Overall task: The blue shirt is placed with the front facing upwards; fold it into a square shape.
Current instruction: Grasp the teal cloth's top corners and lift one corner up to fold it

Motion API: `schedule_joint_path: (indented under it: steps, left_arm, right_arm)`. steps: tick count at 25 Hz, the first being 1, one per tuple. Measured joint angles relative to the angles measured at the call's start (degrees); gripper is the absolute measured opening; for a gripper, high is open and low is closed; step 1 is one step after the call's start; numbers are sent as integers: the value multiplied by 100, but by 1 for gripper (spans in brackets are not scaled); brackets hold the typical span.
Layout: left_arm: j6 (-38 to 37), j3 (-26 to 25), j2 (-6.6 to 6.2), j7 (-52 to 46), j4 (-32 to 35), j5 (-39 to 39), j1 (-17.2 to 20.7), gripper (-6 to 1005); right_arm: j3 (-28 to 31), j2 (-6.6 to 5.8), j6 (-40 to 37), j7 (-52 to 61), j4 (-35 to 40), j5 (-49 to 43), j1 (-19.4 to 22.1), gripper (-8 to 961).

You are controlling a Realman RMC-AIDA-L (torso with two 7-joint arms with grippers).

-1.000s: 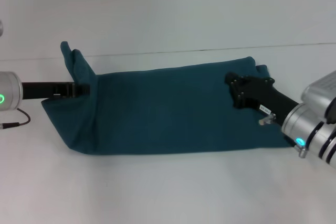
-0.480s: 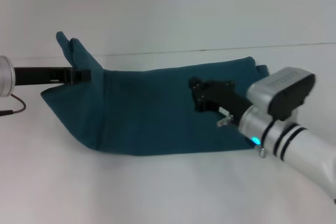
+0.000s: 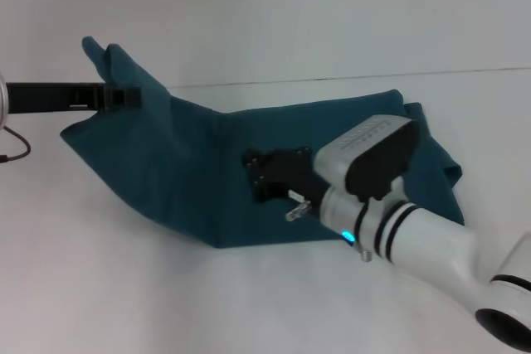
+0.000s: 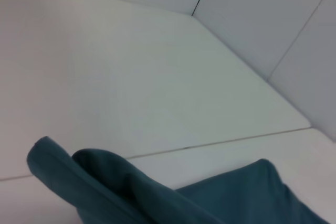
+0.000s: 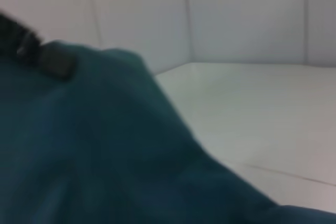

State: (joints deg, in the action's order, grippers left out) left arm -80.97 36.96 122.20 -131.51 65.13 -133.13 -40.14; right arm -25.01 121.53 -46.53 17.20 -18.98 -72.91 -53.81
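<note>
The scene was viewed from the head camera, set high and angled forward and down, so that the blue shirt and part of the white table were taken in. From the left wrist camera, held low and close, the shirt's raised edge and the wall panels behind were seen. By the right wrist camera the cloth was met nearest, with the same table beyond.

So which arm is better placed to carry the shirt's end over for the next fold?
Probably the left: the left gripper holds the blue shirt by its raised end. The right gripper sits over the middle.
</note>
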Motion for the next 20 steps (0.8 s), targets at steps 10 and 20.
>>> schedule_joint_path:
  steps: [10,20]
  left_arm:
    - [-296,9,6,-34,302,275,22,30]
    - [-431,50,-10,-24,371,537,9,29]
  right_arm:
    - [2300,3,846,-520,-414,-2413,-34,40]
    - [3109,2,1623,-388,-757,-3656,-354,40]
